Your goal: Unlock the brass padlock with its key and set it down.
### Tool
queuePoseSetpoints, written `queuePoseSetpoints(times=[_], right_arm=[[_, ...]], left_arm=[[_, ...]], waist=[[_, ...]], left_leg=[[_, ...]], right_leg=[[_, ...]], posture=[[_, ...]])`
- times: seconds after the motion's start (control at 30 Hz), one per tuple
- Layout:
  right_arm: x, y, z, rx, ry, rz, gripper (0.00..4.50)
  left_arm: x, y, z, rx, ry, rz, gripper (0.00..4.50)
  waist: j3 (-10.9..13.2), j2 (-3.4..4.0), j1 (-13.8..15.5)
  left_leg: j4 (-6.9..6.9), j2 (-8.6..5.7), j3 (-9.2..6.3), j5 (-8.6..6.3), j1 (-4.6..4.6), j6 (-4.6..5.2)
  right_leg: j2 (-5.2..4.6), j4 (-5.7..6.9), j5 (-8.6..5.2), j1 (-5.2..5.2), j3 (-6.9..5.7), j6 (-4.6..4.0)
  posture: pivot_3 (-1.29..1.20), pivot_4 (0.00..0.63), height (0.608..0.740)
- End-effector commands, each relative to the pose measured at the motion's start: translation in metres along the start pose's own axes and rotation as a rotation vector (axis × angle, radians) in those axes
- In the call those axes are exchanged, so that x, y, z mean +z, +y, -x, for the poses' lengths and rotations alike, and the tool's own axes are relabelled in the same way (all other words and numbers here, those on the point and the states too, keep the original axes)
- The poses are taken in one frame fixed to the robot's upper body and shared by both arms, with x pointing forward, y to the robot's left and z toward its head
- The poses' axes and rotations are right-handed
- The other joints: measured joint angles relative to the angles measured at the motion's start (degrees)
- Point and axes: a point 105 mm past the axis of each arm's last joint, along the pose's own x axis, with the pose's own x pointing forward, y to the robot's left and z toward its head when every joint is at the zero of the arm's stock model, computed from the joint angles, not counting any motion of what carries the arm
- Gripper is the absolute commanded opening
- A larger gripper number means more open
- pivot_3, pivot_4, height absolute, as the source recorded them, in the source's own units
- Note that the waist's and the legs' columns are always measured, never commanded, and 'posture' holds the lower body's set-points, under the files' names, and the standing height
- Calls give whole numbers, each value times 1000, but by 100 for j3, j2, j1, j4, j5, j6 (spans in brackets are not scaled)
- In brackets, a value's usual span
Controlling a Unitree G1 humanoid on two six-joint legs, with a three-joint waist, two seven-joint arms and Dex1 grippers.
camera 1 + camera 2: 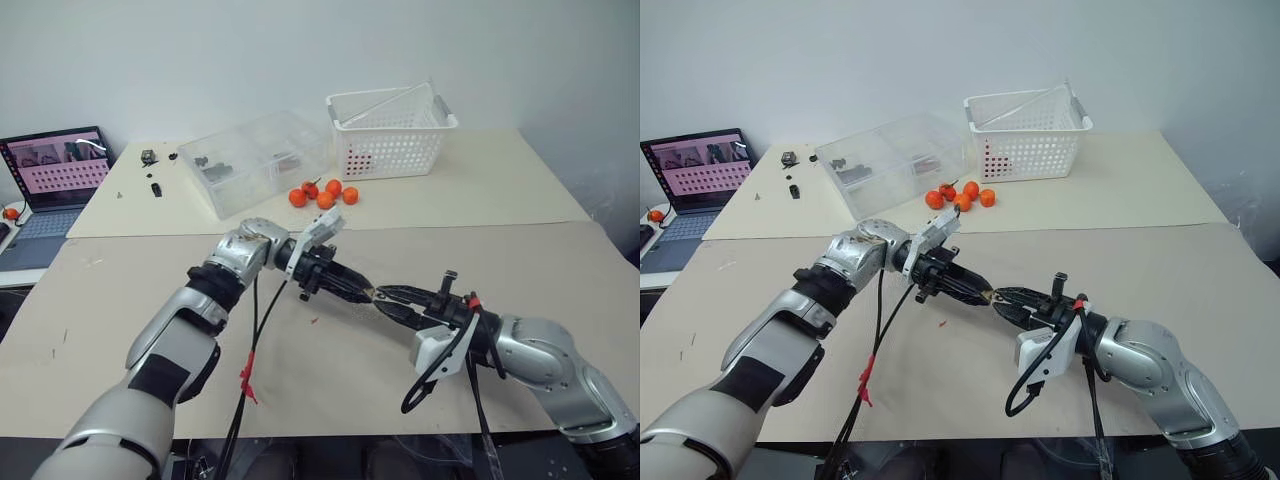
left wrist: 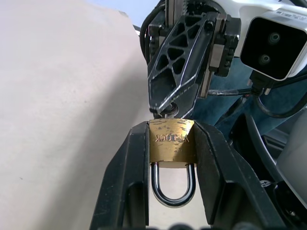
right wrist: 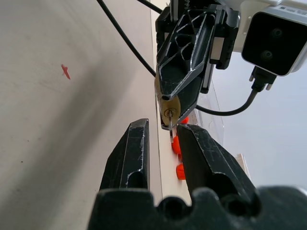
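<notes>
brass padlock [image 2: 171, 140]: squarish yellow body pinched between the two black fingers of the left gripper [image 2: 171, 143], held in the air above the tan table [image 1: 560, 270]; silver shackle [image 2: 173, 184] seated in the body, so judged locked.
right gripper [image 3: 163, 143]: tips meeting the padlock's keyhole end; fingers drawn close with a narrow gap; a thin metal piece, likely the key [image 3: 171, 125], stands out of the keyhole between them, firm grip not certain.
step in hand: key at the lock, turn not yet made.
next move: clamp the key, roll the right wrist until the shackle springs, left gripper steady.
background: orange fruits [image 1: 323, 193], white basket [image 1: 390, 135].
</notes>
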Motion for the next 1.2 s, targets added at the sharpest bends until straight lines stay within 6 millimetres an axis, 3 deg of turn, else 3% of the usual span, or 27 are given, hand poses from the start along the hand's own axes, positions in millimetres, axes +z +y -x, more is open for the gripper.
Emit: queuePoseSetpoints(times=[0.03, 0.2, 0.57, 1.0, 1.2], right_arm=[[6, -14, 3, -46, -15, 23, 1327], [6, -16, 4, -48, -12, 20, 45], [14, -17, 4, -26, -37, -31, 45], [5, -13, 0, 52, 24, -473, 45], [4, -20, -1, 39, 42, -381, 45]], left_arm=[[14, -3, -1, -23, -8, -57, 821], [13, -3, -1, -24, -7, -57, 821], [16, 0, -2, -7, 6, -119, 821], [25, -8, -19, -43, 128, -485, 821], [23, -7, -18, -35, 76, -372, 821]], waist=[[0, 0, -4], [0, 0, -1], [-1, 0, 3], [-1, 0, 19], [-4, 4, 15]], left_leg=[[0, 1, 0, 0, 0, 0], [2, 1, 1, 0, 0, 1], [4, 1, 6, -1, -1, 2], [18, 42, 21, -19, -5, 32], [20, 45, 24, -21, -5, 35]], right_leg=[[1, 1, 0, 0, 0, 0], [1, 2, 0, 0, 0, 0], [2, 2, 0, 1, 2, 0], [10, 2, 3, 3, 5, -5], [12, 3, 4, 3, 5, -6]], posture=[[0, 150, 740], [0, 150, 740], [0, 150, 740], [0, 150, 740], [0, 150, 740]])
